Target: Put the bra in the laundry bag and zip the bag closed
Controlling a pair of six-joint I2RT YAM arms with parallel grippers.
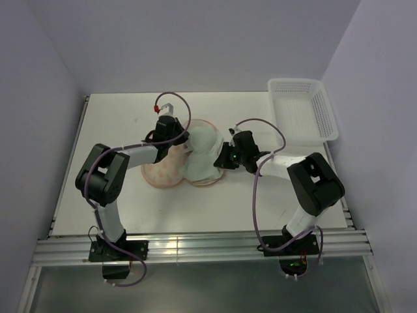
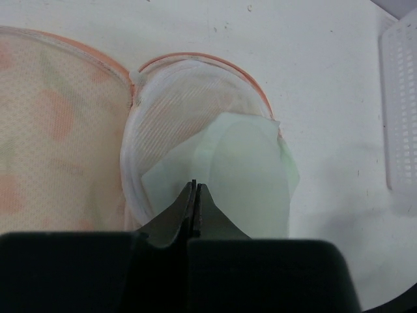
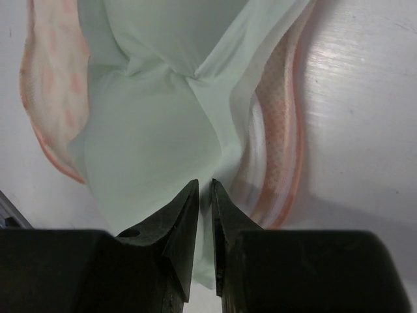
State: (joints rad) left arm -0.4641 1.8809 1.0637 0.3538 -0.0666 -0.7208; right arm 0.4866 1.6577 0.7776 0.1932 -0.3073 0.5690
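The laundry bag [image 1: 163,173] lies open at the table's middle, its cream-pink printed half to the left. The mint-green bra [image 1: 205,145] lies over its right half. In the left wrist view the bra [image 2: 247,176] sits in a white mesh cup [image 2: 176,111] with an orange rim, beside the printed half [image 2: 58,130]. My left gripper [image 2: 195,186] is shut, its tips at the bra's near edge, with nothing seen between the jaws. My right gripper [image 3: 204,186] is shut on a fold of the bra [image 3: 150,130], with the bag's rim [image 3: 280,130] just to its right.
A white perforated plastic basket [image 1: 303,111] stands at the back right of the table; its edge shows in the left wrist view [image 2: 399,104]. Both arms reach in over the table's middle, close to each other. Walls close in the table on three sides.
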